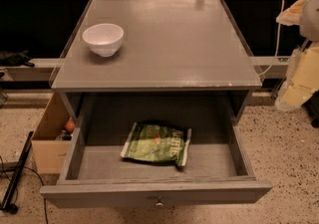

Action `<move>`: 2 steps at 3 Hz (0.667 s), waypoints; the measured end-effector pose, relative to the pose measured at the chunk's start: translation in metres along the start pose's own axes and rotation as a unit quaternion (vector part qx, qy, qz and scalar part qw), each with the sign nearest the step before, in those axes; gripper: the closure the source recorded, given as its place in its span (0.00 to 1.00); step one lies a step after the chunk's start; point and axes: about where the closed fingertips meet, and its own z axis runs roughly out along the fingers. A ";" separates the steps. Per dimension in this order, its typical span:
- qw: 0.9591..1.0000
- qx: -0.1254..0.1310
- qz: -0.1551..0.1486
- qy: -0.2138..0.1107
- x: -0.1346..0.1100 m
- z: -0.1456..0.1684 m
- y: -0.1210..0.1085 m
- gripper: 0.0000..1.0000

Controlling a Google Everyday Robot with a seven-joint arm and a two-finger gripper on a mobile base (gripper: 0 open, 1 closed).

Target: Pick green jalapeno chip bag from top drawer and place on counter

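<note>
A single camera view looks down on a grey wooden counter (174, 44), roughly square and slightly glossy. A white bowl (103, 39) stands upright on it close to the left edge, about midway between the far and near left corners. Below the counter's near edge, a wide, shallow grey drawer (149, 193) stands pulled out toward the camera, with a small metal knob (159, 202) at the middle of its front. A green chip bag (156, 144), crinkled, with white edges and pale lettering, lies flat on the drawer floor, roughly under the middle of the near edge and apart from the drawer's walls. Beside the near left corner, a brown cardboard box (50, 141) sits on the speckled floor against the cabinet's side. The gripper (299, 76) shows as a pale shape beyond the counter's right edge, near the near right corner, well apart from the bag; whether it is released or clenched cannot be told.
</note>
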 end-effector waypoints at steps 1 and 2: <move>1.000 0.000 0.000 0.000 0.000 0.000 0.000 0.00; 0.998 -0.011 0.033 -0.044 -0.006 0.017 0.004 0.00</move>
